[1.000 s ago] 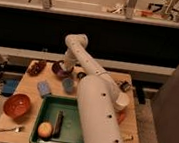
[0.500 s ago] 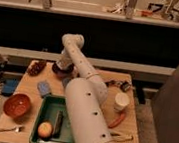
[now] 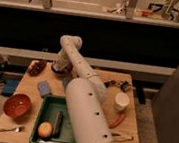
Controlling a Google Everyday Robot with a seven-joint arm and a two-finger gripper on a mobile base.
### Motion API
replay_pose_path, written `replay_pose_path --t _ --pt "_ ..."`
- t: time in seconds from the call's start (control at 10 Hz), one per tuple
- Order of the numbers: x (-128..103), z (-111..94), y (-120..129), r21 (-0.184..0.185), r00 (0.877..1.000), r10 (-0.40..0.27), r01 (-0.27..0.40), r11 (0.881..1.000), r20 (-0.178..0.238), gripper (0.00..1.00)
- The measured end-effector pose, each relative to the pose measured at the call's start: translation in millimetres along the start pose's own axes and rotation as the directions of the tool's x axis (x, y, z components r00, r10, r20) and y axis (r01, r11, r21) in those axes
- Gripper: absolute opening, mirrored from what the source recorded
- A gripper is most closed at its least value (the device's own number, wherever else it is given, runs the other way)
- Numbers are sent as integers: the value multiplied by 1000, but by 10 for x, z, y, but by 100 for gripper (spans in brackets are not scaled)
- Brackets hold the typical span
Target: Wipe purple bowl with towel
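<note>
Your arm (image 3: 86,101) ran up from the bottom of the frame across the middle of the wooden table (image 3: 107,78), its white casing covering much of the tabletop and the right part of the green tray (image 3: 44,111). The gripper (image 3: 59,64) sat at the far left-centre of the table, right over the purple bowl (image 3: 58,70), of which only a dark sliver showed below the wrist. The arm's own bulk blocked the view there, so I cannot tell you whether the gripper had hold of anything.

Around that spot you had a dark reddish object (image 3: 36,67) just to the left, near the table's back edge, and a small blue block (image 3: 44,87) nearer the tray. The orange-red bowl (image 3: 17,105) stood at the left front, well apart from the purple one, with a fork (image 3: 7,130) lying in front of it. Inside the tray lay a round yellowish fruit (image 3: 45,129) and a dark elongated item (image 3: 58,124) beside it. On the arm's right side stood a white cup (image 3: 122,101), with a red chilli-shaped piece (image 3: 117,121) in front of it and small dark bits (image 3: 117,84) near the back edge.
</note>
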Motion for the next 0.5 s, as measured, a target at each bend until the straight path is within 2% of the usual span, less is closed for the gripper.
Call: replay_pose_path --t 0.5 --pt "55 -320 406 -30 999 27 -27 999 -20 0"
